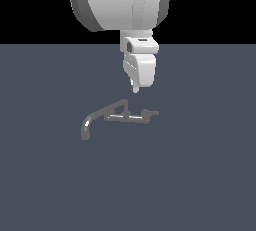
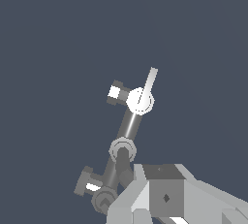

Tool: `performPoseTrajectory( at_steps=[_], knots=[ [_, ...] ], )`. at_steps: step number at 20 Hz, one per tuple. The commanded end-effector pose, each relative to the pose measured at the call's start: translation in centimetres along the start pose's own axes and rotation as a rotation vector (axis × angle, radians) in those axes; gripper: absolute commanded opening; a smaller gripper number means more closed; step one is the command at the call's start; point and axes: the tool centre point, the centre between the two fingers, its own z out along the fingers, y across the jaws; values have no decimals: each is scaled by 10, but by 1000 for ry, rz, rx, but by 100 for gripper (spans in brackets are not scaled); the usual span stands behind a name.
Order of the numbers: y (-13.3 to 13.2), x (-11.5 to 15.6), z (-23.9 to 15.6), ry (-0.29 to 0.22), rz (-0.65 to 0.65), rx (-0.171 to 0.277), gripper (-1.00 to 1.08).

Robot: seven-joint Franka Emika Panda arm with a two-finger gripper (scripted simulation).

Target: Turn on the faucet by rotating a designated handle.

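The faucet (image 1: 122, 117) is a small dark grey tap lying on the flat grey floor. Its hooked spout (image 1: 89, 125) curves toward the exterior view's left. The handle (image 1: 151, 112) is a short lever on a knobby hub at the crossbar's right end. In the wrist view the handle (image 2: 150, 81) shows bright, jutting from a round hub (image 2: 140, 101). My gripper (image 1: 135, 89) hangs above the crossbar (image 1: 126, 118), clear of it, with its fingers together and nothing between them. The gripper (image 2: 164, 196) covers most of the spout in the wrist view.
A short pipe stub (image 2: 86, 182) sits at the crossbar's other end. An upright post (image 1: 125, 108) joins spout and crossbar. The white arm (image 1: 120, 0) fills the top of the exterior view. Flat grey floor (image 1: 200, 175) surrounds the faucet.
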Motion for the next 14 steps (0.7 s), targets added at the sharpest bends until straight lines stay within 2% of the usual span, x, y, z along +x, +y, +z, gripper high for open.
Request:
performPoseTrajectory(
  at_steps=[1,14],
  knots=[
    [-7,14,18,2,75,-1,-100],
    [-25,73,86,4,361,-3,-100]
  ],
)
